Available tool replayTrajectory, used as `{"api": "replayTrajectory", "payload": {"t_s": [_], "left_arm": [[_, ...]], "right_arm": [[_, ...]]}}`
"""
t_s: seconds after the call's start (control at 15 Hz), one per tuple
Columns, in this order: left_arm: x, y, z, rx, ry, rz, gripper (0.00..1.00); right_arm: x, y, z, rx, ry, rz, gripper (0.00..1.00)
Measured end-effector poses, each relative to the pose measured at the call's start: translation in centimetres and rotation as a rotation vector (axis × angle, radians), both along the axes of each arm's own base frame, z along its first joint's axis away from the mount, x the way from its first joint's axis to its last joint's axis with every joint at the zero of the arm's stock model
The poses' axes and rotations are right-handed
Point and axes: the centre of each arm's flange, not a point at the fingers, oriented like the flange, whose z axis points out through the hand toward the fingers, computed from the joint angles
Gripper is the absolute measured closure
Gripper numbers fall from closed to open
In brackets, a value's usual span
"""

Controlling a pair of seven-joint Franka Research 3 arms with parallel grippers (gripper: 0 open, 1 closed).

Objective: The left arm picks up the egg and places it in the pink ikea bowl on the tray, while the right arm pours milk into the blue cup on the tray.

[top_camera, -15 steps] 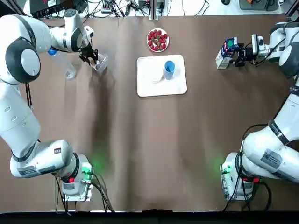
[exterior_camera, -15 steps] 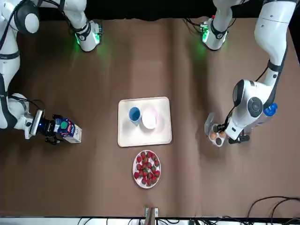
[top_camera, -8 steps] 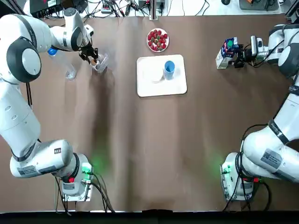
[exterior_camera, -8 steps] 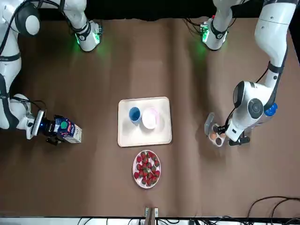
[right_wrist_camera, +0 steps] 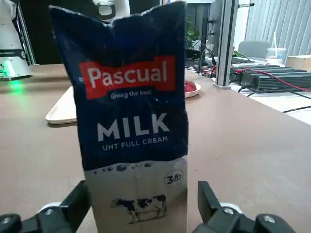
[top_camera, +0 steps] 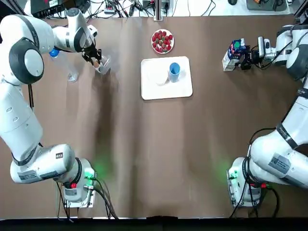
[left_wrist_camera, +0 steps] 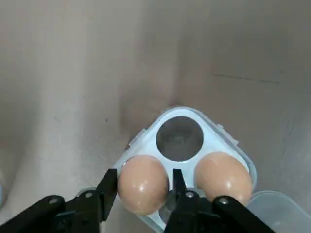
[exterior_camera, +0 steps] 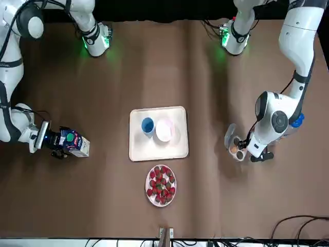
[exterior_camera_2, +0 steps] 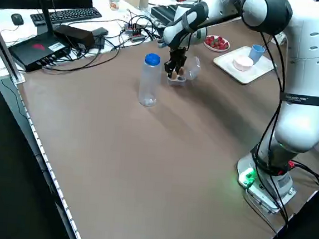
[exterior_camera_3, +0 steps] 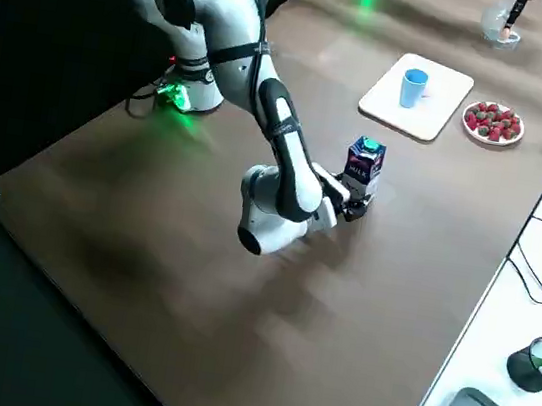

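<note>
My left gripper (left_wrist_camera: 143, 175) reaches down into a clear egg carton (left_wrist_camera: 180, 138) at the far left of the table, shut on a brown egg (left_wrist_camera: 142, 183) that still sits in its cup. A second egg (left_wrist_camera: 224, 177) lies beside it. In the top view this gripper (top_camera: 95, 60) is over the carton (top_camera: 102, 65). My right gripper (right_wrist_camera: 143, 188) stands open around the upright milk carton (right_wrist_camera: 131, 121) at the far right (top_camera: 232, 54). The white tray (top_camera: 166, 91) holds the pink bowl (top_camera: 158, 77) and the blue cup (top_camera: 174, 70).
A plate of strawberries (top_camera: 162, 41) sits just beyond the tray. A clear water bottle (exterior_camera_2: 149, 79) with a blue cap stands upright left of the egg carton. Cables and electronics line the far table edge.
The left gripper has settled slightly lower onto the egg in the carton. The right gripper has edged a little closer around the milk carton, which has not moved.
</note>
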Motion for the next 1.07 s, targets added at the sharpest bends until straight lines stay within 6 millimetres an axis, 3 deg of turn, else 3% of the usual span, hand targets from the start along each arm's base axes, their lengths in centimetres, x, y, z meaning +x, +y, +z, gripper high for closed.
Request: {"api": "replayTrajectory", "payload": {"t_s": [0.27,0.73,1.07], "left_arm": [[0.0,0.0,0.1,0.005,-0.002,-0.005,0.53],[0.1,0.0,0.1,0.005,-0.003,-0.003,0.53],[1.1,0.7,3.6,0.019,-0.040,0.007,0.53]], "right_arm": [[0.0,0.2,0.1,0.008,-0.001,0.006,0.04],[0.0,0.3,0.1,0.016,-0.004,0.012,0.10],[0.2,0.5,0.3,0.019,-0.010,0.017,0.16]]}}
